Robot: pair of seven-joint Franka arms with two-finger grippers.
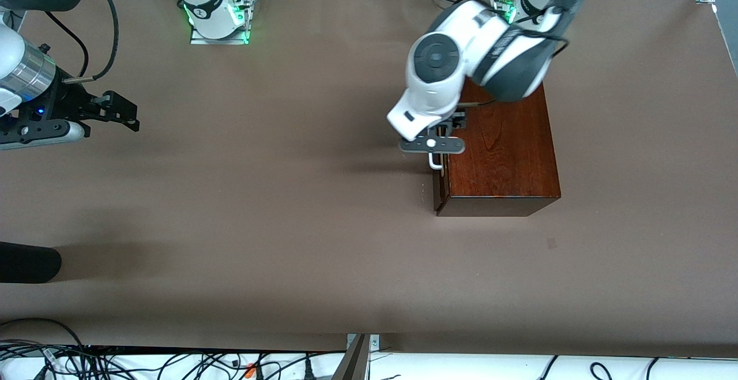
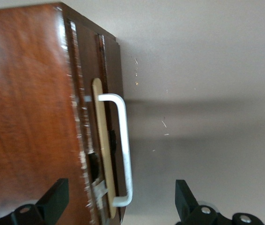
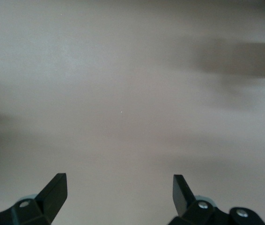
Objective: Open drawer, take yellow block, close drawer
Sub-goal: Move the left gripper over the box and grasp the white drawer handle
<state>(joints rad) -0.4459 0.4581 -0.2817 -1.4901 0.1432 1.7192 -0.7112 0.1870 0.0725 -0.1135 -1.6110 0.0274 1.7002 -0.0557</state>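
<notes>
Two grippers, both spread open. My right gripper waits over bare table. My left gripper is still moving above the white handle of the shut drawer. No yellow block is visible.

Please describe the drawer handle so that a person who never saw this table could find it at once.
Find the glossy dark-wood box toward the left arm's end of the table. On its drawer front, facing the right arm's end, sits the white U-shaped handle, under the open left gripper. It is the only white part on the box.
</notes>
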